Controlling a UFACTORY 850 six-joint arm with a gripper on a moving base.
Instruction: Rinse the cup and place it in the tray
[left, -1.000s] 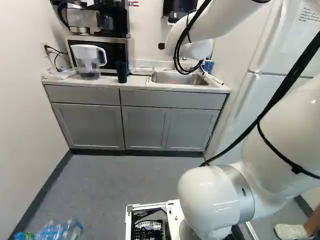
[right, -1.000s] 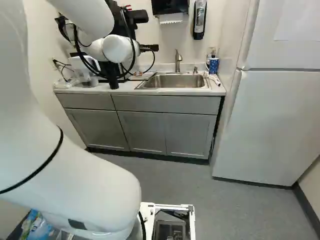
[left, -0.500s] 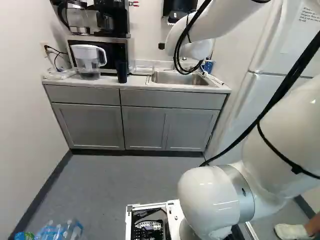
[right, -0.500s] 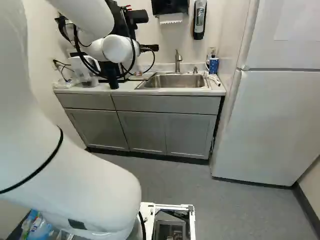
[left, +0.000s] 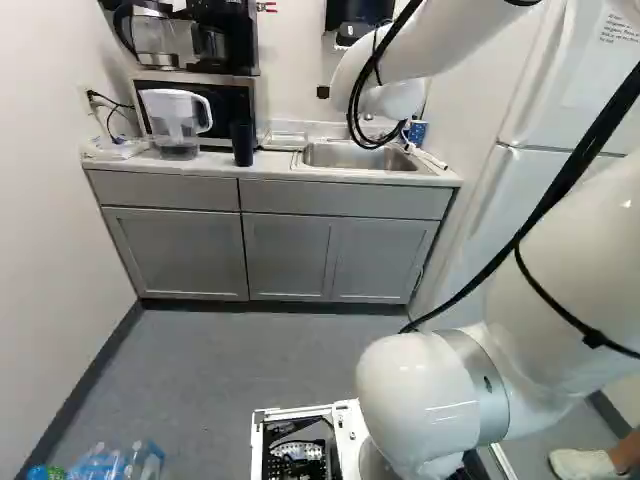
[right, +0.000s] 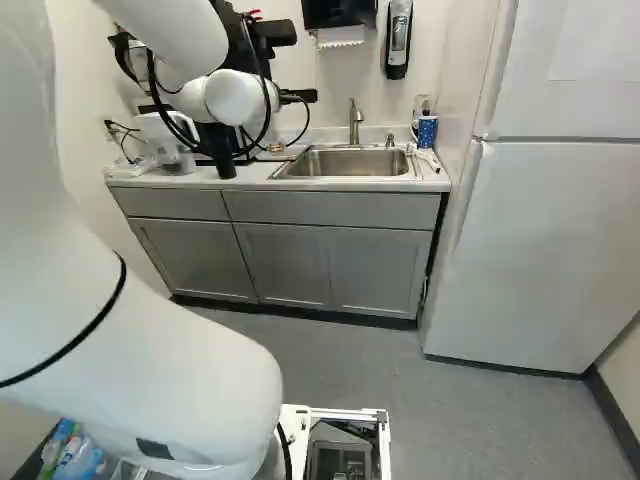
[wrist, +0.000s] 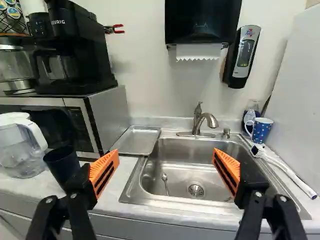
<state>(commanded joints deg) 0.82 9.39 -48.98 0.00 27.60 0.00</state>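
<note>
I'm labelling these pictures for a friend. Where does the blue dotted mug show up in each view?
Left base view: mug at the counter's far right corner, just past the arm's cables.
Right base view: same corner, right of the faucet, near the fridge.
Wrist view: beyond the sink's corner, by the white brush's head.
Shared landmark: the metal sink.

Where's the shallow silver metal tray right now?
Wrist view: tray on the white counter, between the silver-sided microwave and the steel sink; left base view: left of the sink.
</note>
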